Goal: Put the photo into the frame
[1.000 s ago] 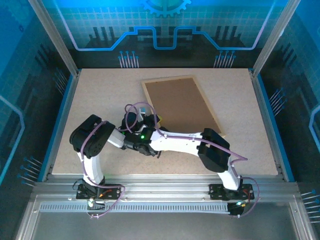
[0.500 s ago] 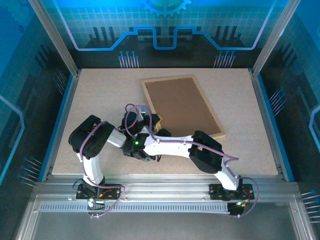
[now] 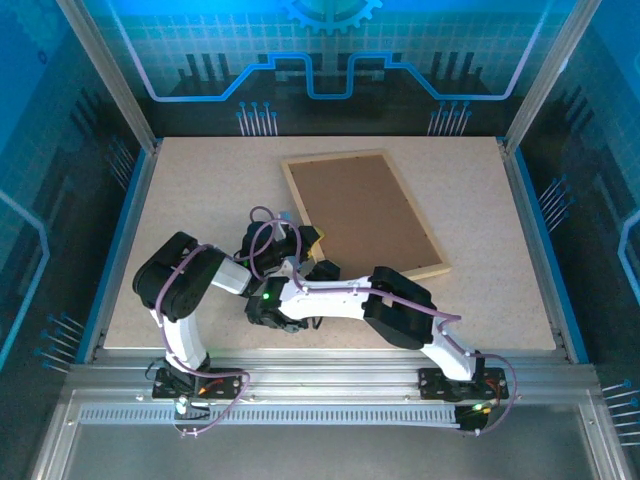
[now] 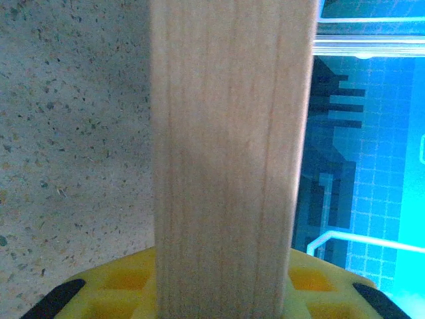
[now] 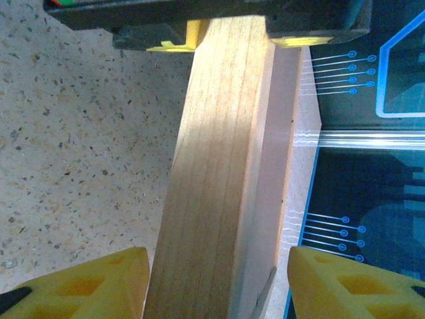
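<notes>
Brown backing [image 3: 362, 215] upward, near-left side held up off speckled table [image 3: 200, 190]: thin light-wood rectangular frame [image 3: 336, 158]. Clamped tight at near-left corner rail by left gripper [image 4: 222, 292], apparently steadying it. Just beside, right gripper [image 5: 219, 279] part-open, straddling same rail, not yet gripping.

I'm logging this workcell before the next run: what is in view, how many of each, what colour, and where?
frame: one, light wood, back-up and skewed, near-left side raised off the table, middle to right
backing board: one, brown, inside the frame
table: one, speckled beige, under everything
enclosure walls: blue-lit patterned panels, around the table
metal rail: one, silver, along the near edge, carrying both arm bases
arms: two, white and black with purple cables, left arm and right arm, both reaching to the frame's near left corner
left gripper: one, yellow fingers, shut on the frame's rail
right gripper: one, yellow fingers, one either side of the same rail
</notes>
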Available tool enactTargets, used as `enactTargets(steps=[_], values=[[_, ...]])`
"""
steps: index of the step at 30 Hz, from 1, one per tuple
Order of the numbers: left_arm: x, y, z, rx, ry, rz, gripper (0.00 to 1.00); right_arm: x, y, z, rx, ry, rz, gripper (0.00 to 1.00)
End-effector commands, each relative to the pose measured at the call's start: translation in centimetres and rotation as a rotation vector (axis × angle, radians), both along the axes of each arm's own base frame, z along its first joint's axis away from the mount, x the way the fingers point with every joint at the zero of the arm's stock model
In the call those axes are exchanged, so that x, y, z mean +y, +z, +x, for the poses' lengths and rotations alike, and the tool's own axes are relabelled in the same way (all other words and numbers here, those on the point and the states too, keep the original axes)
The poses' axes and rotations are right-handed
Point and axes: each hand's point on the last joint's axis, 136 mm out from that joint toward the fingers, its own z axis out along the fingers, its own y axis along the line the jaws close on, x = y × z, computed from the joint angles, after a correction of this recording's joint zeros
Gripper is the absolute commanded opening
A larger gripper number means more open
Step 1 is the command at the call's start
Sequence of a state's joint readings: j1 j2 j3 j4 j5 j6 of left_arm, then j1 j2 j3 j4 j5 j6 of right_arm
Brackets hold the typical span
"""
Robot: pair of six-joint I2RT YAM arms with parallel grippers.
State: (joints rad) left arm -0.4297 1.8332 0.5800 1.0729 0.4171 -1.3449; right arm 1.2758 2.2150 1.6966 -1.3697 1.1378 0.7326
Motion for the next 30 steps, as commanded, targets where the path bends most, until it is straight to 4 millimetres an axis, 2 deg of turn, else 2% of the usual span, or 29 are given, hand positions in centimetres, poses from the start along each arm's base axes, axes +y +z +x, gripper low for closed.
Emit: enactTargets(steps=[1,4,10,13,15,21,22,23,25,28,29,30], values=[[-0.9,6.1,0.7,-0.096,-0.004,-0.12,0.25,-1.1,-0.9,0.0,0.011,0.015,-0.125,0.57],[-1.0,6.7,0.6,-0.104,-0.009,-0.13,0.25,-1.3,-0.9,0.2,0.007,0.019,-0.136,0.47],[-1.2,6.9,0.7,-0.103,-0.01,-0.13,0.25,-0.9,0.9,0.6,-0.033,0.043,-0.144,0.3],[-1.4,7.2,0.8,-0.109,-0.013,-0.136,0.26,-0.9,1.2,0.6,-0.036,0.051,-0.159,0.25],[-1.6,7.4,0.8,-0.11,-0.016,-0.139,0.26,-1.0,1.6,0.7,-0.052,0.061,-0.181,0.22],[-1.7,7.7,1.2,-0.117,-0.014,-0.143,0.33,-1.0,2.8,0.8,-0.08,0.081,-0.222,0.03],[-1.7,7.6,1.3,-0.116,-0.012,-0.144,0.36,-1.0,2.9,0.7,-0.085,0.081,-0.224,0.0],[-1.7,7.7,1.3,-0.118,-0.012,-0.146,0.42,-1.1,3.1,0.8,-0.088,0.079,-0.228,0.0],[-1.7,7.7,1.5,-0.121,-0.009,-0.148,0.46,-1.2,3.3,0.7,-0.088,0.077,-0.229,0.0],[-1.8,7.7,1.5,-0.119,-0.012,-0.153,0.6,-1.4,3.5,0.7,-0.09,0.075,-0.234,0.0],[-1.7,7.7,1.5,-0.119,-0.012,-0.153,0.74,-1.5,3.6,0.7,-0.092,0.073,-0.233,0.0],[-1.7,7.6,1.5,-0.117,-0.012,-0.151,0.98,-1.4,3.7,0.6,-0.092,0.074,-0.232,0.0]])
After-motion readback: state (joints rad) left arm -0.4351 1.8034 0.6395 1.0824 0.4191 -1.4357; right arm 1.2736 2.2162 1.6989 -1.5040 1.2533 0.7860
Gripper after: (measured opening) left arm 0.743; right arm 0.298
